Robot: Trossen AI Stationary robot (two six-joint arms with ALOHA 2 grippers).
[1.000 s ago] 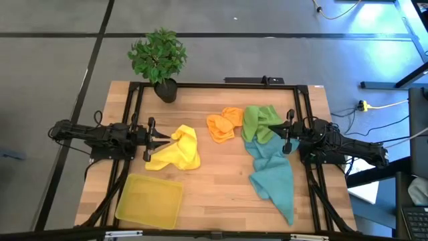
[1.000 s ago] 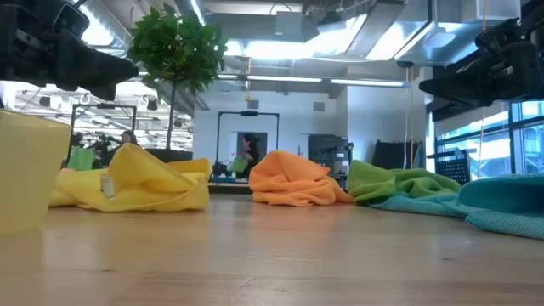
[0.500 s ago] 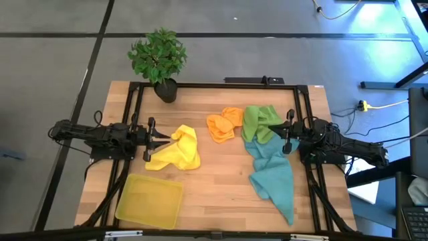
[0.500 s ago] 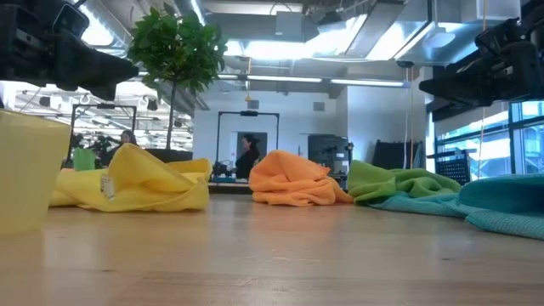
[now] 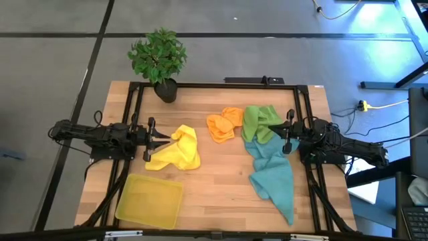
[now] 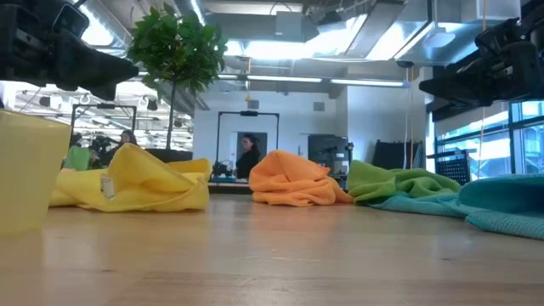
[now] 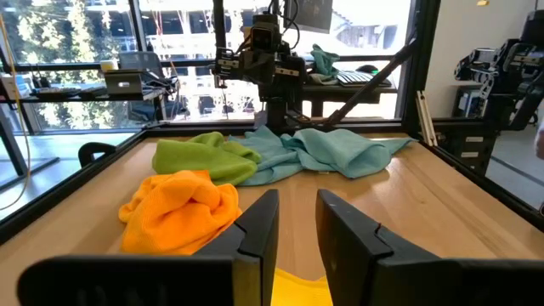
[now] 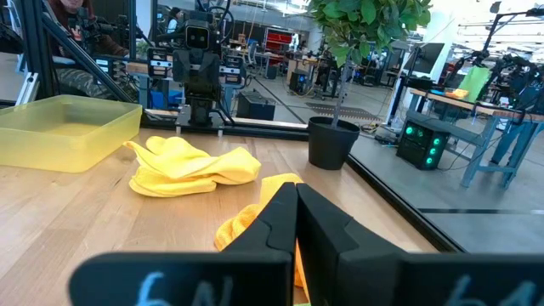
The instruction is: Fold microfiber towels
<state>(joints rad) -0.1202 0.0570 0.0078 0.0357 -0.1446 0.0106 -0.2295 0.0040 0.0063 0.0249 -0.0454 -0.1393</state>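
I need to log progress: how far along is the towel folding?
Nothing looks folded yet. The yellow towel, orange towel, green towel and teal towels all lie crumpled on the table. The left end effector sits slightly open beside the yellow towel, holding nothing; the right end effector is shut and empty. All the folding remains.

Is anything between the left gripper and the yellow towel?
Nothing visible. The left gripper hangs at the yellow towel's left edge with its fingers slightly apart, and no object lies between them. The yellow tray sits nearer the front edge, out of the way.
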